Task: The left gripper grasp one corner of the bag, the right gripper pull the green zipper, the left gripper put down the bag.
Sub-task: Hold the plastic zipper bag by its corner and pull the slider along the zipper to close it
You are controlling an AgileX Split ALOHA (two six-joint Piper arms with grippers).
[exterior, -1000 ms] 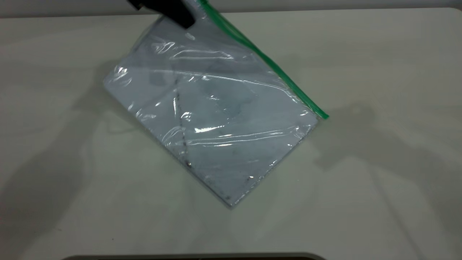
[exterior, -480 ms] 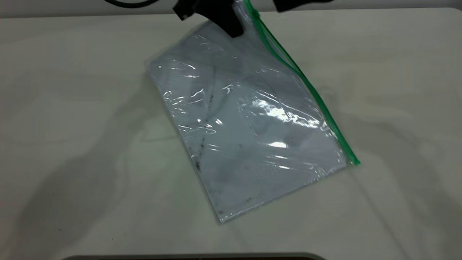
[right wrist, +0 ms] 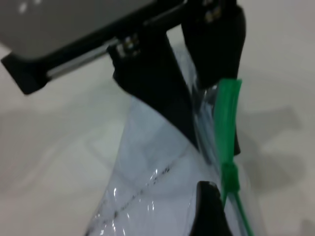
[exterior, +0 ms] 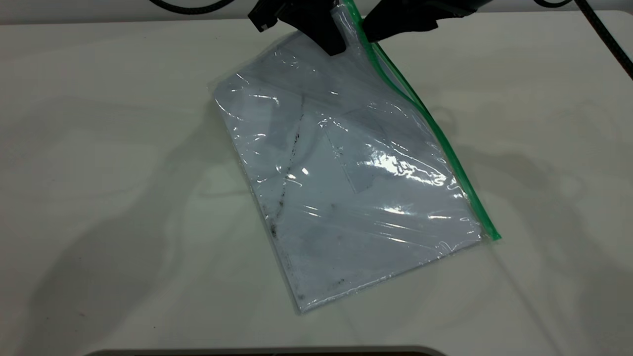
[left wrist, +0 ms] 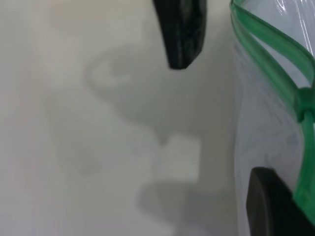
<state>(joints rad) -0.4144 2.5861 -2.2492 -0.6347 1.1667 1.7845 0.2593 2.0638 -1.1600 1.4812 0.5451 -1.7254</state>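
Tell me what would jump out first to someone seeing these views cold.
The flat clear plastic bag with white paper inside dominates the table's centre, lifted at its far corner, its near edge on the pale table. The black left gripper pinches that raised corner beside the bright green zipper, which runs down the bag's right edge. The black right gripper sits just right of the zipper's top end.

Worktop (exterior: pixel 99 148): matte off-white surface, filling nearly the whole exterior view; soft grey shadows across it. Pale wall strip (exterior: pixel 74 10) behind its far edge.
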